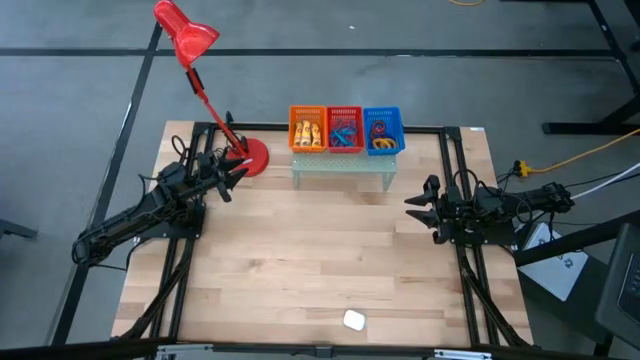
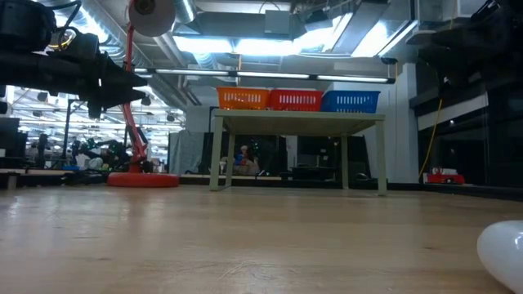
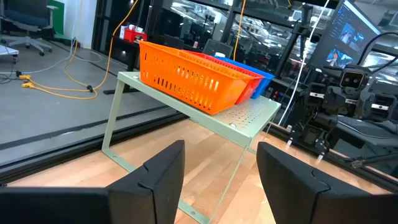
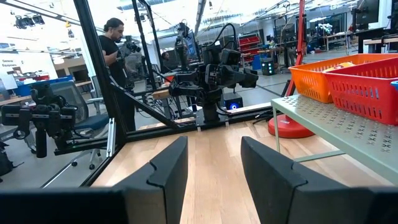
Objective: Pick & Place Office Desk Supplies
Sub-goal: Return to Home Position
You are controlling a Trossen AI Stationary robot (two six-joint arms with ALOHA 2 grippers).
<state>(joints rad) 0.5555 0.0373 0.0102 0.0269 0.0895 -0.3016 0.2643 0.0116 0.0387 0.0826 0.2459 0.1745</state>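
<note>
Three small mesh baskets stand in a row on the pale green mesh riser [image 1: 345, 166] at the table's far side: orange [image 1: 307, 129] with yellow tubes, red [image 1: 345, 129] with coloured loops, blue [image 1: 382, 130] with loops. They also show in the low view [image 2: 297, 100] and the left wrist view [image 3: 193, 74]. My left gripper [image 1: 232, 180] is open and empty at the table's left, near the lamp base. My right gripper [image 1: 418, 206] is open and empty at the table's right, above the bare wood.
A red desk lamp [image 1: 190, 45] stands with its round base [image 1: 250, 158] at the riser's left. A small white object [image 1: 354, 321] lies near the table's near edge. Bare wooden table [image 1: 320, 250] lies between the arms. A person [image 4: 118, 56] stands beyond the table.
</note>
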